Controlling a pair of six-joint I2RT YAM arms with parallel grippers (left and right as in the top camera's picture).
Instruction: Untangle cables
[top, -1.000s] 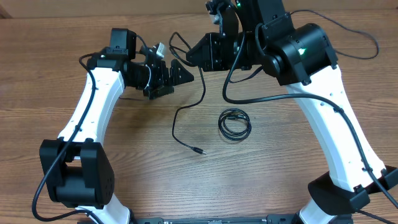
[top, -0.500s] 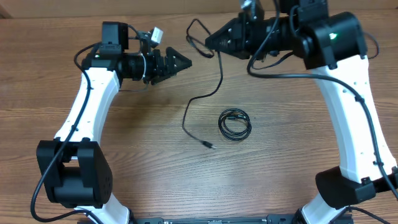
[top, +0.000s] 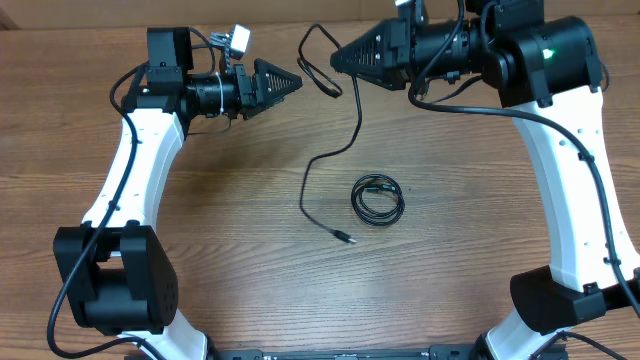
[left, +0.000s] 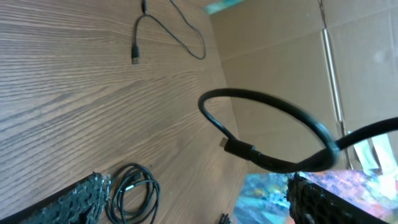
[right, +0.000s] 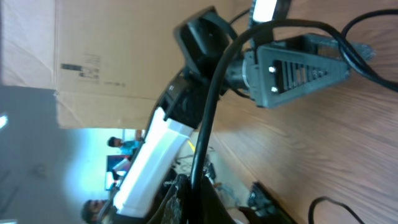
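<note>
My right jaws are clenched on the loose cable (top: 357, 115), left jaws wide apart; I'd lift slow, keeping its tail off the coil (top: 378, 199).

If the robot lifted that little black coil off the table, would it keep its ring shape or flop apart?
The coil would probably sag and loosen, since its loops lie uneven. It looks thin, so likely light. The long cable held in the right fingers trails in soft curves, hinting at the same floppiness.
</note>
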